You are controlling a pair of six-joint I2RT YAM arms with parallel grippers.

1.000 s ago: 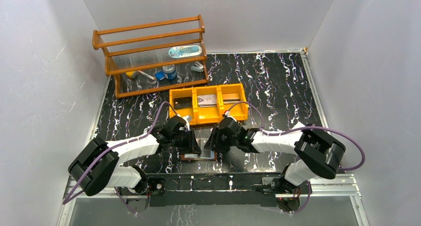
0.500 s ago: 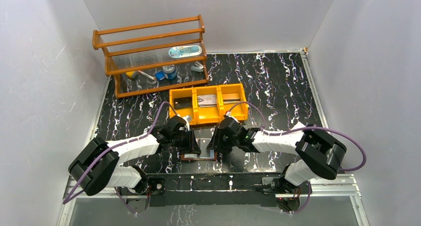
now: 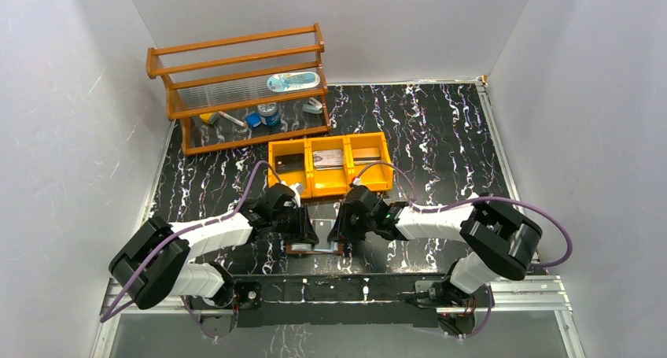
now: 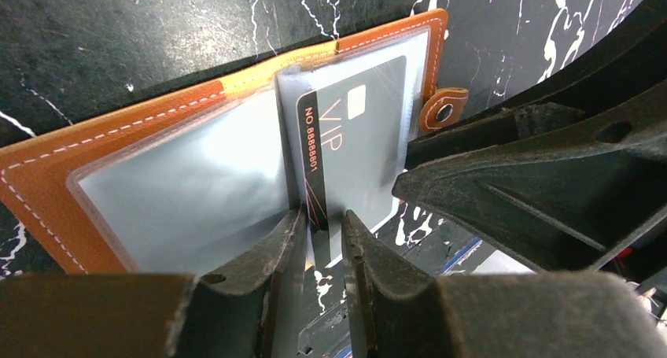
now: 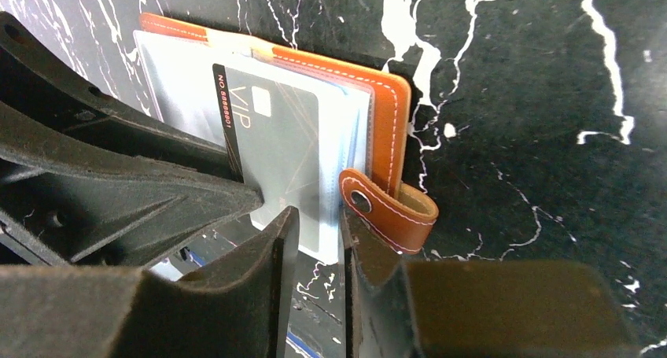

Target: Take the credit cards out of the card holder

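Just nearside of the orange tray (image 3: 330, 190), my left gripper (image 4: 321, 218) pinches the VIP credit card (image 4: 358, 138) in the open card holder (image 4: 47, 177). My right gripper (image 5: 318, 216) stands narrow around the sleeves (image 5: 346, 122), and I cannot tell whether it grips them. A sleeve pinched along with the card could drag the holder up.

overhead view from behind; both wrist views close over card holder (image 4: 181, 177)

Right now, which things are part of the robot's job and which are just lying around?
Part of the job: the card holder, the VIP card in its sleeve, the left tool, the right tool.
Just lying around: the orange tray, the wooden rack.
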